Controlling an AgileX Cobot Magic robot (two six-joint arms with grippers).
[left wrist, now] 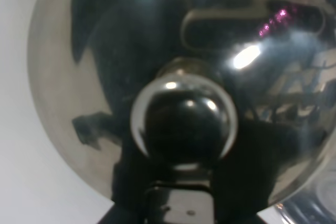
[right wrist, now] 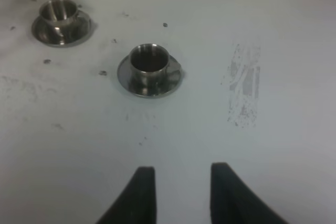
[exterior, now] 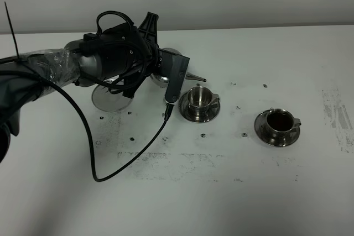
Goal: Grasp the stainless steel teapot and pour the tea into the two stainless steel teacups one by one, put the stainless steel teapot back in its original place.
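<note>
My left gripper (exterior: 161, 66) is shut on the stainless steel teapot (exterior: 164, 79) and holds it tilted above the table. The arm hides most of the pot. Its thin spout (exterior: 197, 77) points right, with the tip just behind the left teacup (exterior: 199, 99) on its saucer. In the left wrist view the domed lid and round knob (left wrist: 184, 121) fill the picture. The right teacup (exterior: 278, 124) looks dark inside; it also shows in the right wrist view (right wrist: 149, 60). The round steel base, the original place (exterior: 109, 99), lies bare under the arm. My right gripper (right wrist: 182, 169) stands slightly open over bare table.
A black cable (exterior: 110, 153) loops from the left arm down across the table's front left. Small dark specks and scuff marks (exterior: 338, 115) dot the white tabletop. The right arm is out of the high view.
</note>
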